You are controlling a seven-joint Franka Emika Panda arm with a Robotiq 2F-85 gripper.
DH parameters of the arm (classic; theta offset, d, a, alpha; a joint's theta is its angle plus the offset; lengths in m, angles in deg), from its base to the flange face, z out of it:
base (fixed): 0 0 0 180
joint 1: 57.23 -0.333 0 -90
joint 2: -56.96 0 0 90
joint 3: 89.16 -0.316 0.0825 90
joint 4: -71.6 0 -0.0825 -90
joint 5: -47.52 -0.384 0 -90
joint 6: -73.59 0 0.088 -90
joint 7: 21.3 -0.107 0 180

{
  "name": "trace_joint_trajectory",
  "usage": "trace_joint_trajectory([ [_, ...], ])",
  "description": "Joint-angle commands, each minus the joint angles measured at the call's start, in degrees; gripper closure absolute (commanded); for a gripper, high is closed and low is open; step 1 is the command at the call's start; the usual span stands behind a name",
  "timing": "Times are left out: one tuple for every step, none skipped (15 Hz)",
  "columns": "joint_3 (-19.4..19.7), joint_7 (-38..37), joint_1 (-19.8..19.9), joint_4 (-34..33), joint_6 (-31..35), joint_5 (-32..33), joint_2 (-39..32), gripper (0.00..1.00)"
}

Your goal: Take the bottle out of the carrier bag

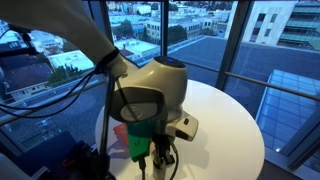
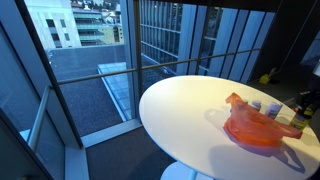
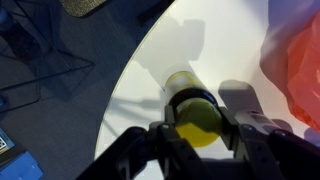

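Observation:
In the wrist view my gripper (image 3: 197,128) is opening around the small amber-yellow bottle (image 3: 186,82), with one finger on each side of it. The bottle stands on the white table near its edge. The orange-red carrier bag (image 3: 300,70) lies just to the right, apart from the bottle. In an exterior view the bag (image 2: 260,128) is slumped on the table, and the dark gripper (image 2: 303,108) is at its far right side. In an exterior view the arm (image 1: 150,90) hides most of the bag and the bottle.
Two small pale-capped bottles (image 2: 264,106) stand behind the bag. The round white table (image 2: 180,110) stands by floor-to-ceiling windows; its edge (image 3: 130,80) drops to dark floor. A green thing (image 1: 135,142) shows beside the gripper.

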Motion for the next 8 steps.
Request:
trace_joint_trajectory([
  [-0.13, 1.77, -0.37, 0.30, 0.95, -0.33, 0.53, 0.24],
  [-0.25, 1.81, -0.56, 0.45, 1.04, -0.24, 0.76, 0.16],
  [-0.36, 1.84, -0.73, 0.58, 1.10, -0.06, 0.98, 0.07],
  [-0.53, 2.09, -0.94, 0.75, 1.06, -0.14, 1.36, 0.05],
  [-0.69, 2.20, -1.12, 0.88, 1.00, -0.03, 1.68, 0.01],
  [-0.96, 2.68, -1.34, 1.07, 0.70, -0.22, 2.25, 0.00],
  [-1.23, 3.28, -1.62, 1.17, 0.28, -0.55, 2.75, 0.00],
  [-1.52, 3.72, -2.01, 1.21, -0.44, -0.51, 3.27, 0.00],
])
